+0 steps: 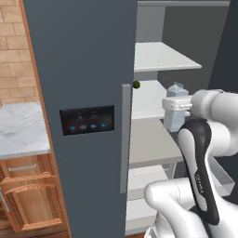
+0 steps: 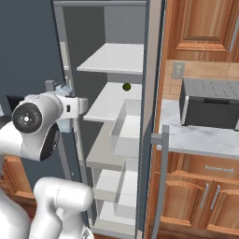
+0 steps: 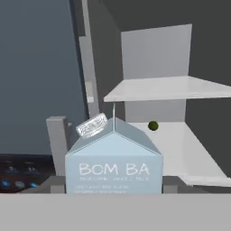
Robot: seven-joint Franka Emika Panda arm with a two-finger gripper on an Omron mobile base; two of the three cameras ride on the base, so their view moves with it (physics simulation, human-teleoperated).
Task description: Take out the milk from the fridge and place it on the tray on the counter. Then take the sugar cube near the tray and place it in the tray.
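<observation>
Currently you see the milk directly ahead of the end effector, its gabled top and printed face close in the hand view. In the left base view the carton sits at the hand, in front of the middle shelf of the open fridge. The fingers are closed on the carton.

Risks, as a judgement: if the grip is shallow, pulling back could tip the carton or drop it to the floor. A wide swing outward could knock the carton or forearm against the grey handle or the door edge. The tall, narrow carton would topple easily if nudged near its peak once set down.

Count: one milk carton; one small dark green ball on the shelf below the top one; one fridge with several pale shelves; one control panel; one dark appliance on the bench to the right.
</observation>
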